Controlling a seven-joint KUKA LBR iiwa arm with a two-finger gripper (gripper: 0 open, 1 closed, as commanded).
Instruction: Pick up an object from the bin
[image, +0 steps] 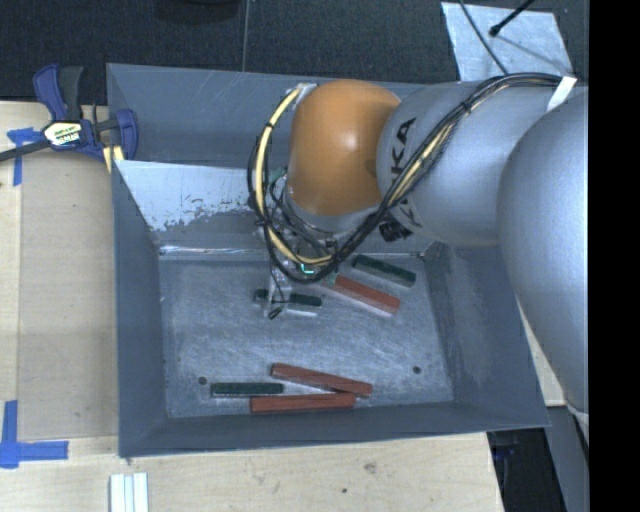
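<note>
Hanging low at mid-back of the bin (135, 330), end effector (280, 298) sits just beside a short dark green stick (306, 299) on the floor, whether apart or together I cannot tell, with nothing visibly lifted yet, so grasp and lift remain.

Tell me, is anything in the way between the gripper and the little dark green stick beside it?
Nothing visible is. The gripper sits right at the little dark green stick, toward the back of the bin floor. A red-brown stick lies to its right in the view, not between them.
</note>
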